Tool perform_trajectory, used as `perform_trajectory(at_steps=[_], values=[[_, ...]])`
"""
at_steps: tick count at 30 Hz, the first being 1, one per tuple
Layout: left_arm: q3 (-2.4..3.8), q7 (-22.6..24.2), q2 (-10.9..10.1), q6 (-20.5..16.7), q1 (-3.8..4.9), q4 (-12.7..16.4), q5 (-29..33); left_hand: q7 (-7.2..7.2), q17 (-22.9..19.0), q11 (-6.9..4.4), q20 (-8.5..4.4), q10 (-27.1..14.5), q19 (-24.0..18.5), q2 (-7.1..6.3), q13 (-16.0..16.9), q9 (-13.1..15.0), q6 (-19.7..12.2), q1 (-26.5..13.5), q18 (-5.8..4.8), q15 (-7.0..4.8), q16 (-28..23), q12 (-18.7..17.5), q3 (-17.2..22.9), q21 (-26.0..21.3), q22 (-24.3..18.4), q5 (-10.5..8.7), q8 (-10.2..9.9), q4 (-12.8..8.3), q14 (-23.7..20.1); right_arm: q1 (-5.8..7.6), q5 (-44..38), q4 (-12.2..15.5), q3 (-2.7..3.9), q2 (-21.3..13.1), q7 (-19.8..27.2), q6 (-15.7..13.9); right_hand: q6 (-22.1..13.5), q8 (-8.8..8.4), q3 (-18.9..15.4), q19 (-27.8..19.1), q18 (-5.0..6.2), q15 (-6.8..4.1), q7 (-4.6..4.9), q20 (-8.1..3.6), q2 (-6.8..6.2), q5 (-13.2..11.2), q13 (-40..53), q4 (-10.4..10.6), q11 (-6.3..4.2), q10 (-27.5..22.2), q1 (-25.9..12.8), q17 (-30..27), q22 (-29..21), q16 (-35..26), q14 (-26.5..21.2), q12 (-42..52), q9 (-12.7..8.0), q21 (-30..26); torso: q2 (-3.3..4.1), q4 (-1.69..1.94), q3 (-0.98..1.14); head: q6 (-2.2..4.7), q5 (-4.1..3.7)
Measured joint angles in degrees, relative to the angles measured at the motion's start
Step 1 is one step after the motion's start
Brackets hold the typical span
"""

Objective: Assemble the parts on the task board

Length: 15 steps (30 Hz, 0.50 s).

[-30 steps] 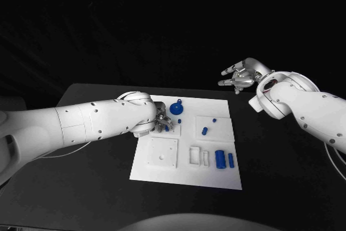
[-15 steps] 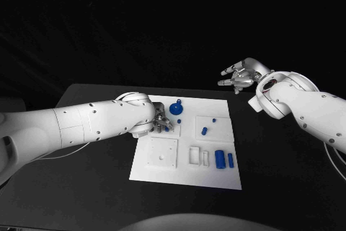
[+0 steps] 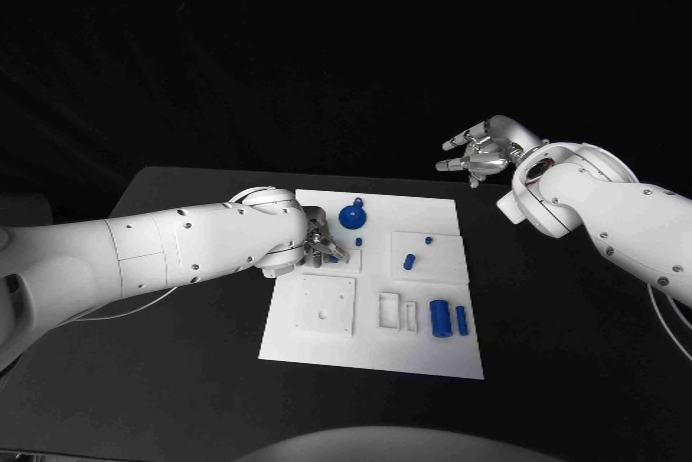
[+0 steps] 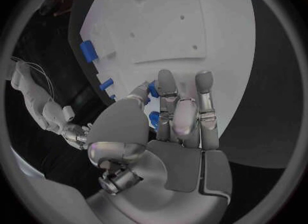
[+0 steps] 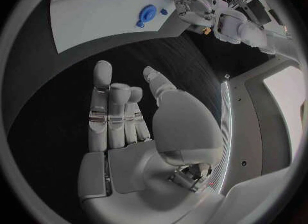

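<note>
While your left hand (image 3: 323, 248) works low over the task board (image 3: 378, 357), your right hand (image 3: 477, 152) hangs past the table's (image 3: 173, 322) far edge.

You have the left fingers (image 4: 168, 88) curled together over the board's far-left part, touching a small blue part (image 4: 153, 89); whether they grip it I cannot tell. Your right hand is nearly closed, fingers bent together, holding nothing. On the board you see a round blue part (image 3: 352, 218) near its far edge, two small blue pieces (image 3: 410, 262) on the raised far-right plate, and two blue cylinders (image 3: 440, 317) towards its right edge, beside white blocks (image 3: 391, 312). No writing can be read.
</note>
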Motion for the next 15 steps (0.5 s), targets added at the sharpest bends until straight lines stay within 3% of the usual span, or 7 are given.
perform_trajectory(at_steps=[4, 6, 12, 15], values=[[-0.03, 0.00, -0.11, -0.10, -0.04, -0.03, -0.01, -0.04, 0.00, 0.00, 0.00, 0.00, 0.00, -0.97, 0.00, 0.26, 0.04, -0.21, -0.01, 0.00, 0.00, 0.00, 0.26, 0.00, 0.00, -1.89, 0.04, 1.78, 0.00, 0.00, 0.00, -0.06, 0.00, 0.03, 0.00, 0.00, 0.00, 0.00, 0.00, 0.00, 0.00, 0.00, 0.00, 0.00, 0.00, 0.00, -0.01, 0.00, 0.01, 0.01, 0.00, 0.00, 0.00, 0.00, 0.00, 0.00, 0.00, 0.00, -0.01, 0.00, -0.01, -0.02, 0.00], [-0.05, 0.00, -0.19, -0.12, -0.07, -0.04, -0.01, -0.05, 0.00, 0.00, 0.00, 0.00, -0.01, -1.61, 0.00, 0.60, 0.04, -0.11, 0.00, 0.00, 0.00, 0.00, 0.48, -0.21, 0.00, -3.71, 0.43, 2.70, 0.00, 0.00, 0.00, -0.13, 0.00, 0.04, -0.01, 0.00, 0.00, 0.00, 0.00, 0.00, 0.00, 0.00, 0.00, 0.00, 0.00, 0.00, -0.10, 0.00, 0.01, 0.01, 0.00, -0.13, -0.03, -0.33, 0.00, -0.29, 0.00, 0.00, -0.01, 0.00, -0.01, -0.02, -0.04], [-0.10, 0.21, -0.50, -0.10, -0.15, 0.06, 0.05, -0.07, -0.05, 0.00, 0.00, 0.00, -0.01, -3.14, 0.00, 1.09, 0.05, 0.19, -0.01, 0.00, 0.00, 0.00, 1.32, -0.21, -0.01, -5.50, 0.59, 5.51, 0.00, 0.00, 0.00, -0.29, 0.00, 0.07, -0.03, -0.01, -0.10, 0.00, 0.00, 0.00, 0.00, 0.00, -0.10, 0.00, 0.00, 0.00, -0.31, 0.00, 0.03, -0.40, 0.00, -0.15, -0.06, -0.33, 0.00, -0.52, 0.00, 0.00, -0.03, 0.00, -0.01, -0.01, -0.12], [-0.11, 0.35, -0.71, -0.05, -0.15, 0.22, 0.10, -0.06, -0.05, 0.00, 0.00, 0.00, -0.01, -4.69, 0.00, 1.13, 0.07, 0.04, -0.01, 0.00, 0.00, 0.00, 1.72, -0.21, -0.01, -8.00, 0.59, 7.34, 0.00, 0.00, 0.00, -0.40, 0.00, 0.14, -0.04, -0.01, -0.10, 0.00, 0.00, 0.00, 0.00, 0.00, -0.10, 0.00, 0.00, 0.00, -0.41, 0.00, 0.03, -0.40, 0.00, -0.28, -0.11, -0.57, 0.00, -0.52, 0.00, 0.00, -0.03, 0.01, -0.01, -0.01, -0.13]])
